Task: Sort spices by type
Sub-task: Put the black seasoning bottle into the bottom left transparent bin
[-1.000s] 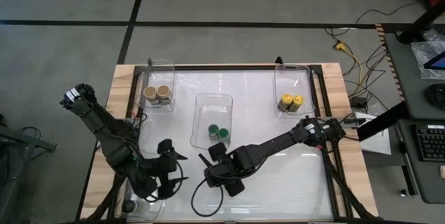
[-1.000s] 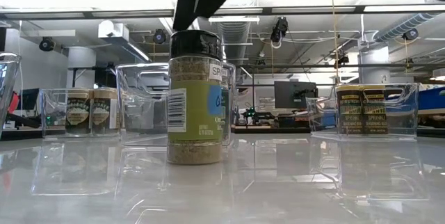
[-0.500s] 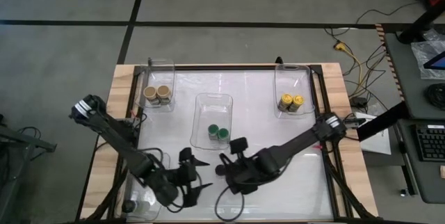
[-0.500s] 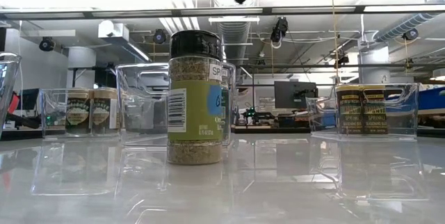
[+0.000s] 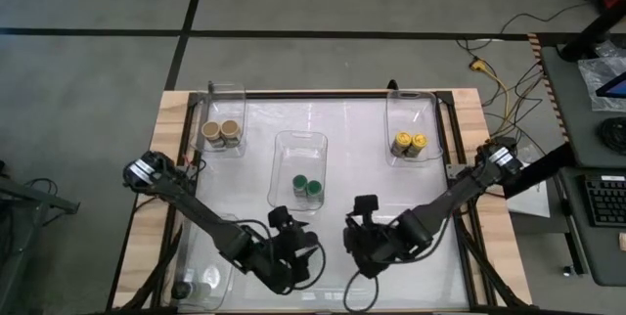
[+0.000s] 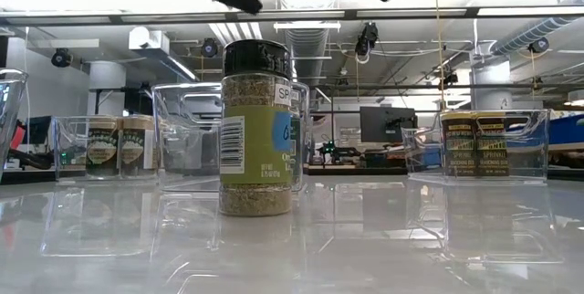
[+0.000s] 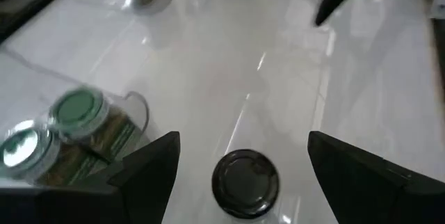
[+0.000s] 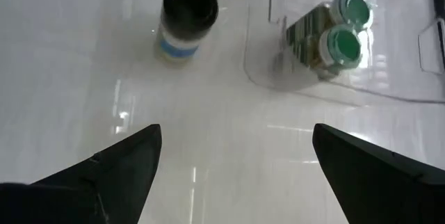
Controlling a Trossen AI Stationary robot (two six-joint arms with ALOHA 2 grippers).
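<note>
Where it stands upright, black-lidded spice jar [image 6: 256, 128], green label, barcode

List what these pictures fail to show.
- Black-lidded jar: its label wraps out of sight in the low view. From the high view it is hard to pick out between the dark arms.
- Bin at the high view's lower left: upper part crossed by the left arm.
- Green-lidded jars: labels blurred, left wrist view.

Two green-lidded jars [image 5: 307, 187], two tan [image 5: 221, 132], two yellow [image 5: 409, 143].
</note>
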